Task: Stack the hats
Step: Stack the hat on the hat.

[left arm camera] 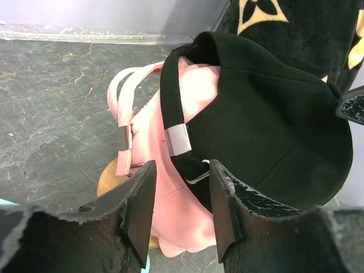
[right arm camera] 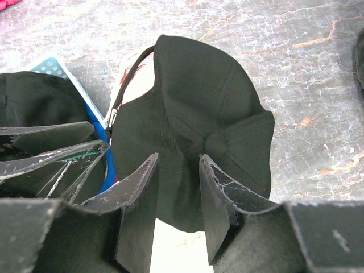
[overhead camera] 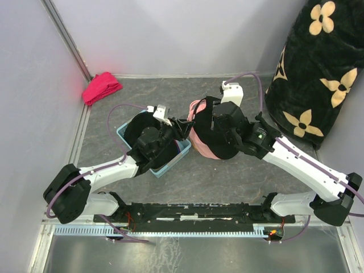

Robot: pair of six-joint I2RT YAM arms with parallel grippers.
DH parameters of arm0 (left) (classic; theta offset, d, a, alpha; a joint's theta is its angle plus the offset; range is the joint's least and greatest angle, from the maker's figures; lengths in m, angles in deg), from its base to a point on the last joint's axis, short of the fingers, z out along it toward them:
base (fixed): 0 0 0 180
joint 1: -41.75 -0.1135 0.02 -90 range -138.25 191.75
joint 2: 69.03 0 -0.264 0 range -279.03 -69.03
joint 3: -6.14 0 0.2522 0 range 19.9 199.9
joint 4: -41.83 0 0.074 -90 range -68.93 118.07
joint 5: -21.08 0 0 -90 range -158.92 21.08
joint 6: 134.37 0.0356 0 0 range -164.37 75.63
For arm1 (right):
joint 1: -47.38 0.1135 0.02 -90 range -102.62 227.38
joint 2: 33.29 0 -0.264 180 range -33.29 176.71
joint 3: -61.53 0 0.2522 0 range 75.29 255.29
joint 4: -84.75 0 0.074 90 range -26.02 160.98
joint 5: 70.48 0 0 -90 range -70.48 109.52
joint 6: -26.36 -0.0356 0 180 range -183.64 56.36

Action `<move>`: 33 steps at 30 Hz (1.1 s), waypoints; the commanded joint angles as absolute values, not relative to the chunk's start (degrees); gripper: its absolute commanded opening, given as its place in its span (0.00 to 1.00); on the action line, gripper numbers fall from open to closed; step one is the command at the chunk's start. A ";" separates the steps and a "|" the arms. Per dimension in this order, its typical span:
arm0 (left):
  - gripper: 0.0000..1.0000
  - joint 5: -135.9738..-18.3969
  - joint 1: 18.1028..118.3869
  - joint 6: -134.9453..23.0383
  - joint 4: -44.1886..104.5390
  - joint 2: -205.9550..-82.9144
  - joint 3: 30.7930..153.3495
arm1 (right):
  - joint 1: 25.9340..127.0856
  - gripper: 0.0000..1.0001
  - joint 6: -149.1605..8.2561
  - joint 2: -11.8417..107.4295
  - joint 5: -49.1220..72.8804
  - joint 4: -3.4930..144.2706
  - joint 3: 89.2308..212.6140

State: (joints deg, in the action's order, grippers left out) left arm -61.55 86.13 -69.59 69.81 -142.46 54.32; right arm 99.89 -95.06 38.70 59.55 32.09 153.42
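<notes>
Sitting mid-table, the black fabric baseball cap rests over a light pink fabric cap, both on a round-topped wooden stand. Left tool: jaws apart, at the black cap's rear strap w/ metal buckle, clamping nothing. Right tool: jaws apart, just above the crown button, not gripping. A 2nd black cap lies in a light blue plastic basket, left of the stack. Red-pink cloth bundle sits in the back-left corner.
</notes>
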 commanded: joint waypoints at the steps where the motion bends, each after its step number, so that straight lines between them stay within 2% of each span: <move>1: 0.50 -58.60 86.16 -71.41 68.01 -140.57 59.16 | 100.29 0.43 -93.92 36.27 59.82 35.17 153.27; 19: 0.54 -66.10 83.43 -63.06 43.29 -155.10 86.27 | 100.29 0.44 -90.58 35.38 63.62 36.86 153.56; 33: 0.53 -68.91 82.44 -58.73 34.49 -158.20 92.34 | 100.12 0.44 -89.97 35.29 64.69 36.22 153.69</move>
State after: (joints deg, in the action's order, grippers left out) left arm -66.71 82.83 -62.37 36.78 -157.01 87.98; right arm 99.89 -90.55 36.51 62.98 34.36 153.26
